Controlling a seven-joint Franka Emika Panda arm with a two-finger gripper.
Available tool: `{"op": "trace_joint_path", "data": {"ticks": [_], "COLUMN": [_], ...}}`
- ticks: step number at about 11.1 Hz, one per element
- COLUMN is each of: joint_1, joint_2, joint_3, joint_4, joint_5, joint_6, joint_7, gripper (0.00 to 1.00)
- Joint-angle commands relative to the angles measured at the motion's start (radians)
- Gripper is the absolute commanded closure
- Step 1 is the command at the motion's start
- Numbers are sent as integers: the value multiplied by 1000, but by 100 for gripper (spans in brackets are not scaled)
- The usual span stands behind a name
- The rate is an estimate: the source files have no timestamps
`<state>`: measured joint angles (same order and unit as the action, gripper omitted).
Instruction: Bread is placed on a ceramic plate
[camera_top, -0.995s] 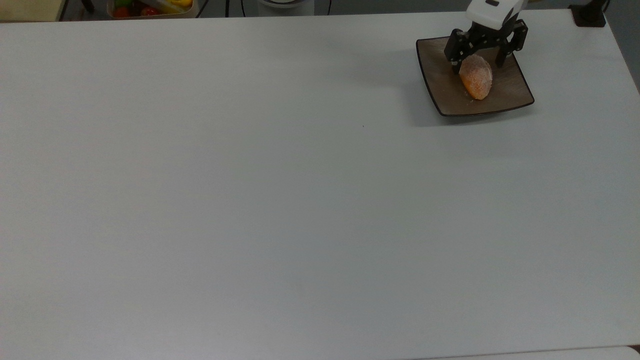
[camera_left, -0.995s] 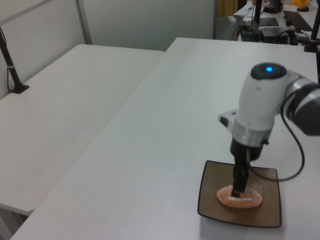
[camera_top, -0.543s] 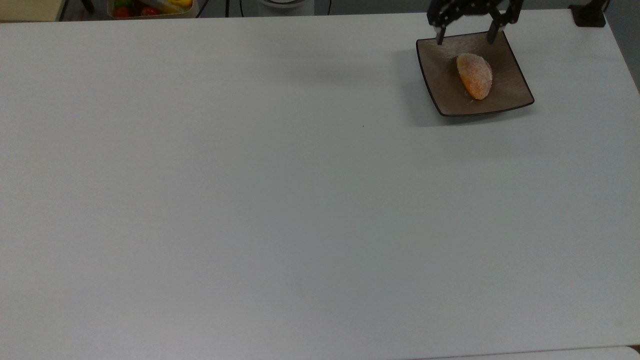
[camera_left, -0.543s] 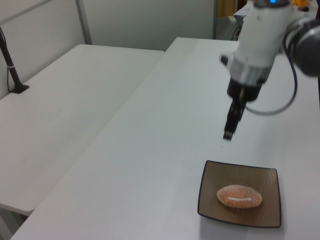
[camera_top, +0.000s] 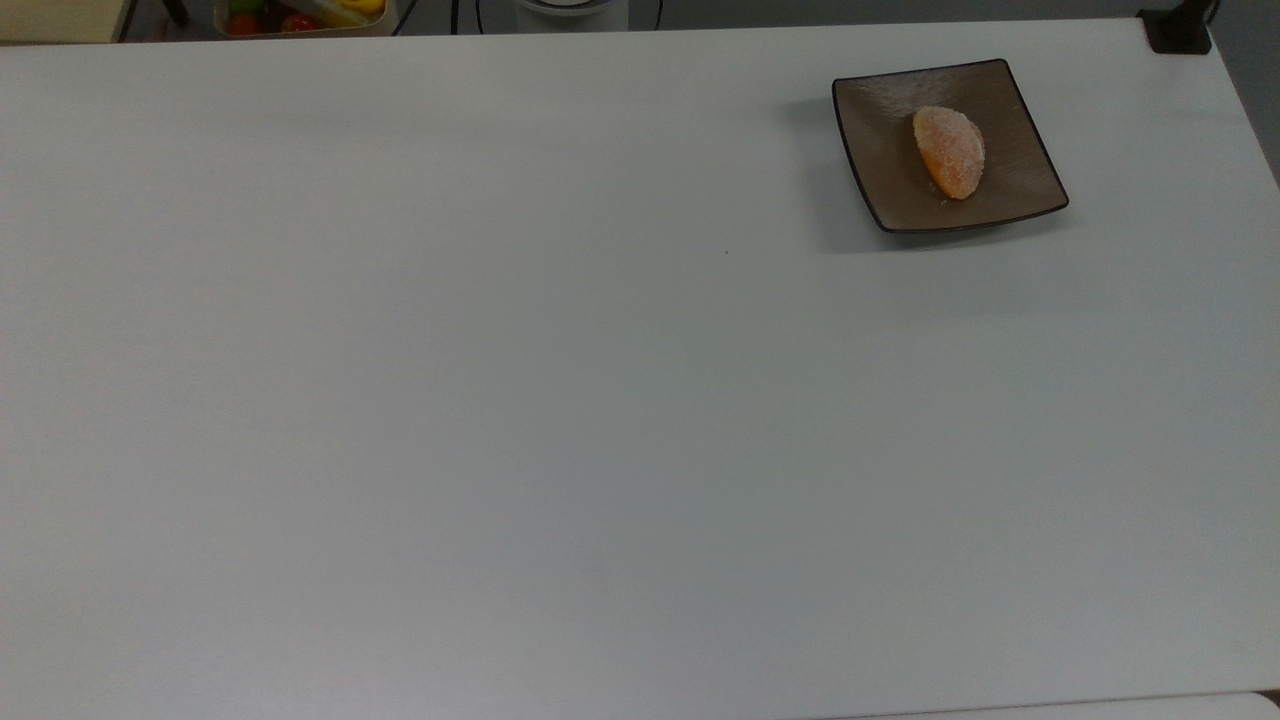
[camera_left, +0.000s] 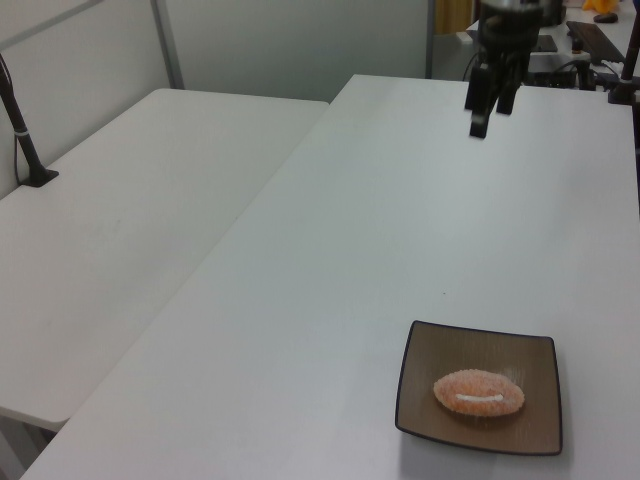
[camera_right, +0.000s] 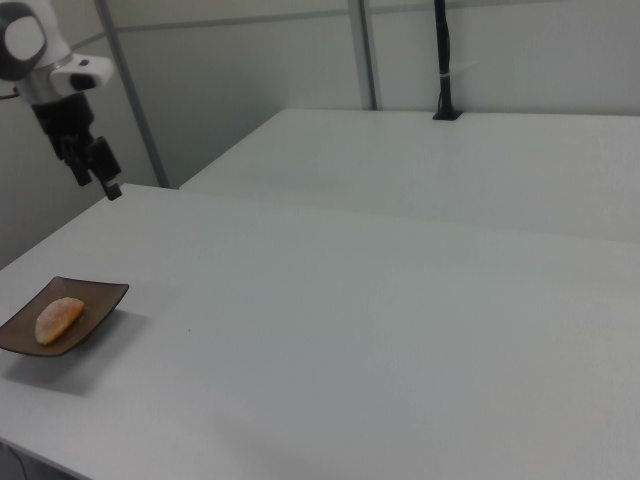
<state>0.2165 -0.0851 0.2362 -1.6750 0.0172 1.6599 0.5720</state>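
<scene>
Resting: bread, one small oval bun with an orange-tan sugared crust, lying flat on the plate and touched by nothing; the left view shows a thin white stripe along its top.

Plate: one square glossy brown dish with a dark rim, standing near the top view's upper right corner of the tabletop. The bun sits a little off the dish's centre, well inside the rim.

Gripper: raised high above the tabletop and well apart from the plate, carrying nothing; in the left view its two black fingers hang down, and it is fully open (the exact width of the opening is hard to judge from this angle). In the right view it hangs at the upper left, above and beyond the dish.

Step in hand: judged from how things lie, the placing itself is done, and the arm is in the clearing-away stage.

Next move: likely little beyond keeping the arm well away from the dish, so that nothing nudges the bun or the plate.

Other items: a tray of coloured items beyond the tabletop's far edge in the top view; a second white table alongside.

Writing, brands, labels: none legible on bun, plate, arm or tabletop.
</scene>
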Motion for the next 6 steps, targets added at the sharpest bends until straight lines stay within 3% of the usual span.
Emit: {"op": "trace_joint_path", "data": {"ticks": [1, 4, 6], "joint_1": [-86, -112, -138], "joint_2": [-48, -45, -21], "joint_3": [-52, -184, -201], "joint_4": [20, 15, 15], "joint_5": [59, 59, 58], "joint_6": [-127, -115, -60], "joint_7": [-208, -401, -484], "gripper": [0, 0, 0]}}
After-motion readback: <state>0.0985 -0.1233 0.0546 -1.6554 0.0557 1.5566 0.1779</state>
